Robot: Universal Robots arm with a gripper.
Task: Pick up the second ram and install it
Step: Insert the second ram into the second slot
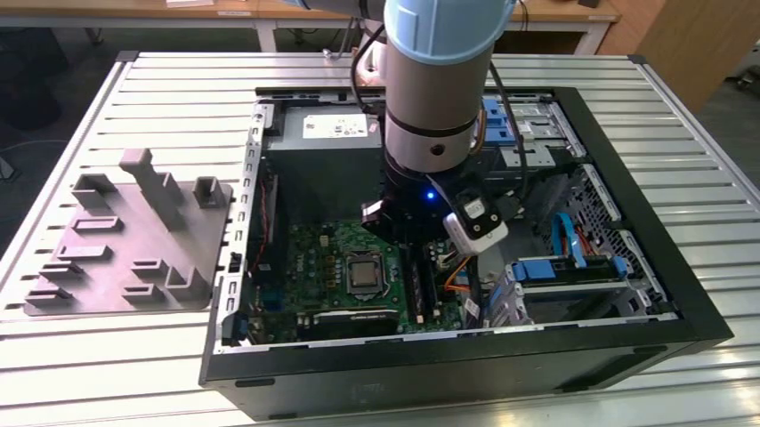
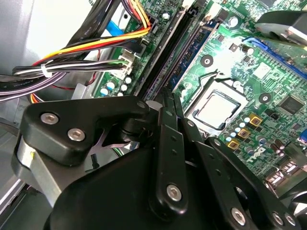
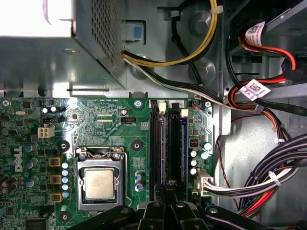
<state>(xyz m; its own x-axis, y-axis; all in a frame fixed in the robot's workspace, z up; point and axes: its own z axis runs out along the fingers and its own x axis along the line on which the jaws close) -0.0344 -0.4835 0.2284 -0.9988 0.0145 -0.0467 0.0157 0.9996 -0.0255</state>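
The arm reached down into the open case, which lay on its side on the ribbed desk. The gripper stood low over the green board, at the memory slots beside the processor. In both wrist views the fingers came to a narrow point, almost together, with only a thin gap between the tips. In the first wrist view the ram showed as a long dark bar, edge-on and in line with the slots. It ran from the fingertips toward the white clips. The fingers seemed to pinch its upper edge, but the black links hid the contact itself, and I could not tell if it sat fully in its slot. Bundles of cables passed just beside the slots, on the side away from the processor. In the exterior view a grey plate lay on the desk at the exterior view's left of the case, well apart from the gripper.
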